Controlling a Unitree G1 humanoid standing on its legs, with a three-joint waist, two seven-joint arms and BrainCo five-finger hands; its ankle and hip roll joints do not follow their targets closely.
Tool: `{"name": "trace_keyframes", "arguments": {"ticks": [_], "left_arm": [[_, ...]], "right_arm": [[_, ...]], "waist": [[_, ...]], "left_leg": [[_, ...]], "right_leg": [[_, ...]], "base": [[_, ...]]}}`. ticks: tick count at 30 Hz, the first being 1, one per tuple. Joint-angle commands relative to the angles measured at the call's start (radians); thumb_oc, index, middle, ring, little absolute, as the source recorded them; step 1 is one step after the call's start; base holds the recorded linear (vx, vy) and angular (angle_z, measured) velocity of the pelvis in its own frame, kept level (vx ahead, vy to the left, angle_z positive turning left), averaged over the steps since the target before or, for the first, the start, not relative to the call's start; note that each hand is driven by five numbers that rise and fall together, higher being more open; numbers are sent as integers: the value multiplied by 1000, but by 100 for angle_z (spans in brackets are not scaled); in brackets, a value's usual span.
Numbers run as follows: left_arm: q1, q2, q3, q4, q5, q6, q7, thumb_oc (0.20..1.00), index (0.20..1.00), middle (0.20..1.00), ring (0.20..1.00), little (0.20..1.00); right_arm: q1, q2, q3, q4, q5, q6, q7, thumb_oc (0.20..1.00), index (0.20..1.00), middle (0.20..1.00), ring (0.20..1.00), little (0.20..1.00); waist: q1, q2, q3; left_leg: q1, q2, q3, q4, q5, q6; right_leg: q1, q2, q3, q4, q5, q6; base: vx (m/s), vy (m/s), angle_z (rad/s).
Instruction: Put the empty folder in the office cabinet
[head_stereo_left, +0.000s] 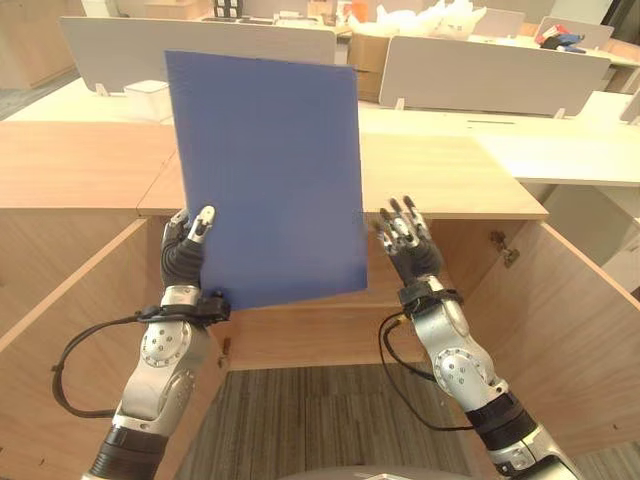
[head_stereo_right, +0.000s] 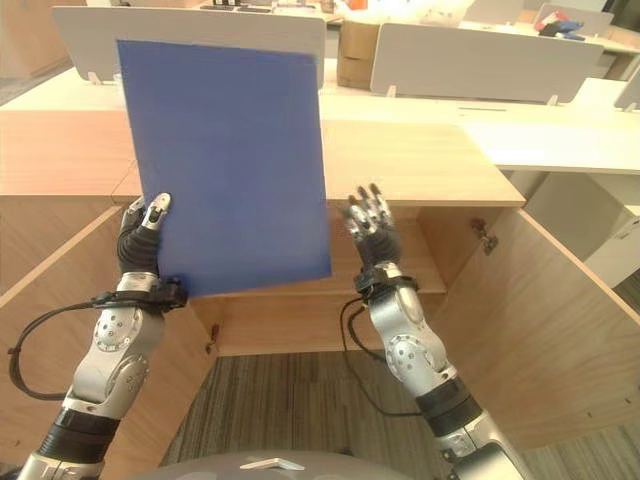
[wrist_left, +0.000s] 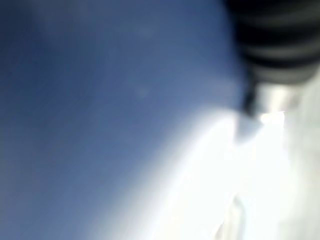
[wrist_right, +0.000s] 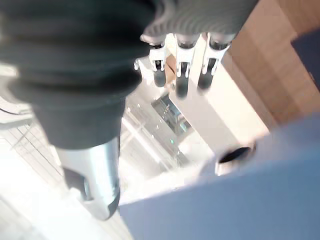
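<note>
- While the left hand (head_stereo_left: 188, 250) gripped the blue folder (head_stereo_left: 268, 175) at its lower left corner, its thumb lay across the front face and its fingers were tucked behind the sheet, pinching it.
- Held that way, the folder stood nearly upright in the air, slightly tilted, in front of the open cabinet (head_stereo_left: 300, 340) and above its lower shelf.
- Just beside the folder's lower right edge, the right hand (head_stereo_left: 408, 240) was raised with its fingers straight and spread, palm turned towards the folder; whether the fingertips touched the edge could not be told.
- Seen from the right wrist, those fingers (wrist_right: 182, 85) pointed out straight and relaxed, holding nothing, with the blue sheet close by.
- On either side, the cabinet's wooden doors (head_stereo_left: 575, 330) hung wide open.
- Beyond the cabinet's wooden top (head_stereo_left: 440, 175) stood a pale table (head_stereo_left: 560, 150) with grey divider panels (head_stereo_left: 480, 70), and a cardboard box (head_stereo_left: 368, 50) further back.
</note>
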Motion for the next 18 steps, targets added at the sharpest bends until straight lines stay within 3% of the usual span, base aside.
{"name": "trace_keyframes", "arguments": {"ticks": [1, 8, 18], "left_arm": [[-64, 31, 47, -79, 24, -105, 12, 200, 200, 200, 200, 200], [-73, 25, 46, -85, 21, -109, 9, 200, 200, 200, 200, 200], [-77, 21, 23, -82, 4, -95, -20, 200, 200, 200, 200, 200]], "right_arm": [[-38, 16, -97, -31, -115, -85, -45, 1000, 1000, 1000, 1000, 1000], [-49, 19, -120, -22, -131, -96, -59, 1000, 1000, 1000, 1000, 1000], [-91, 5, -23, -58, -31, -63, 29, 1000, 1000, 1000, 1000, 1000]], "waist": [[-5, 9, -32], [-8, 12, -32], [1, 8, -27]], "left_leg": [[-35, 14, -104, -10, -56, 3], [-32, 14, -101, -10, -58, 4], [-32, 15, -97, -10, -55, 3]], "right_leg": [[102, -73, -70, 10, -81, 71], [105, -73, -63, 9, -80, 71], [107, -72, -60, 7, -77, 67]], "base": [[0, 0, 0], [0, 0, 0], [0, 0, 0]]}}
